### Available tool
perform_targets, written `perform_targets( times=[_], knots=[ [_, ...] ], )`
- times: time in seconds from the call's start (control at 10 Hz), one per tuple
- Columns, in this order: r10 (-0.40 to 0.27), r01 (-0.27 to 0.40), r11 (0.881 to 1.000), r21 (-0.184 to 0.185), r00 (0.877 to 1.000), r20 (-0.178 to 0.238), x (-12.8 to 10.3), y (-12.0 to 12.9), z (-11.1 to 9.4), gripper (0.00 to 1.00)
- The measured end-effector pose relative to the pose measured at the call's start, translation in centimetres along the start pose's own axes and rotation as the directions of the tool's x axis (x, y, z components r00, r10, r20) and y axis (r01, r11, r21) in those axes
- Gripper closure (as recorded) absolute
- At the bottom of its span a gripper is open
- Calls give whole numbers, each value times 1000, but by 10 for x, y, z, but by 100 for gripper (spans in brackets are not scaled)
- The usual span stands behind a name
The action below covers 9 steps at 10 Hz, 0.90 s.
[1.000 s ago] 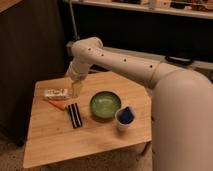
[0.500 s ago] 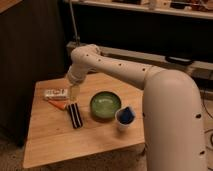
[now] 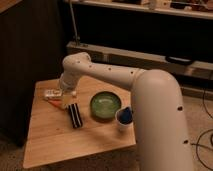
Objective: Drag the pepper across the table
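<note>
**Gripper coming down beside the pepper**

Your gripper [image 3: 67, 98] is sitting at the left of the frame, still well above the surface of the worktop [image 3: 60, 142]. You cannot tell from here whether it is apart or together. Over the last second the arm [image 3: 105, 72] has been sinking and swinging left, its elbow dropping from higher in the frame. The gripper is now closing in on its target.

The pepper [image 3: 54, 104] is lying just left of the gripper, either touching it or apart from it; you cannot tell which. It is looking unmoved so far. The clear-white bottle [image 3: 51, 93] is lying just above the pepper in the frame. The black striped block [image 3: 75, 115] is lying just to the gripper's lower right, with the green bowl [image 3: 106, 105] and a blue cup [image 3: 124, 116] further right.

By the look of it, you are still on the approach and the drag itself is not yet underway.
</note>
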Motion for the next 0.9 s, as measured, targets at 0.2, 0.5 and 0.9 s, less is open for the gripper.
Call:
perform_targets(
  times=[0.2, 0.5, 0.9],
  knots=[
    [27, -27, 999, -25, 1000, -12, 1, 4, 14, 20],
    [57, -59, 997, -47, 998, -30, 1, 7, 37, 20],
    [70, -72, 994, -81, 997, -27, 0, 15, 64, 20]
  ],
)
